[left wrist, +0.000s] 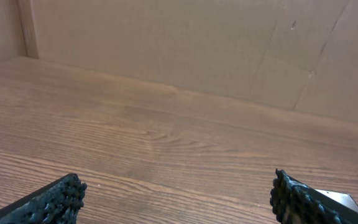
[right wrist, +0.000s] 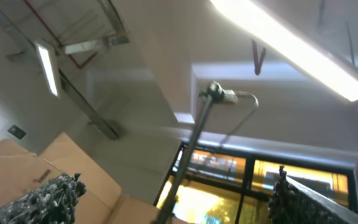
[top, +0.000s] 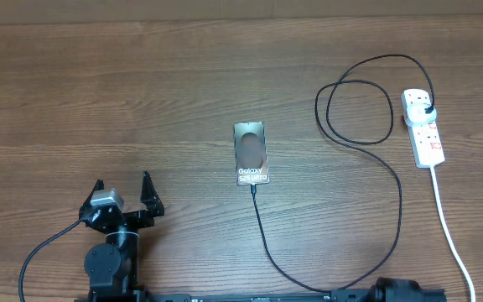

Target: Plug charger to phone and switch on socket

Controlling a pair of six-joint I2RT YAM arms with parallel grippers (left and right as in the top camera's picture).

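Wooden table (top: pixel 141 75): the left pincer (top: pixel 124 190) sits low at its near edge, jaws spread wide, pointing across the grain towards a cardboard wall. Right pincer (right wrist: pixel 176 202): tipped up at the ceiling, jaws also spread, a light strip (right wrist: pixel 291 53) overhead. Charger (top: pixel 399 210): well right of the left pincer. It sweeps along the near edge, climbs, loops, and ends at a black plug seated in the far end of the socket (top: pixel 426 138). Socket: far right of and ahead of the left pincer, with its white cord (top: pixel 449 226) trailing to the near edge. Phone (top: pixel 251 153): ahead-right of the left pincer, lettering nearest. The charger tip meets that end; how well it is seated, cannot tell.
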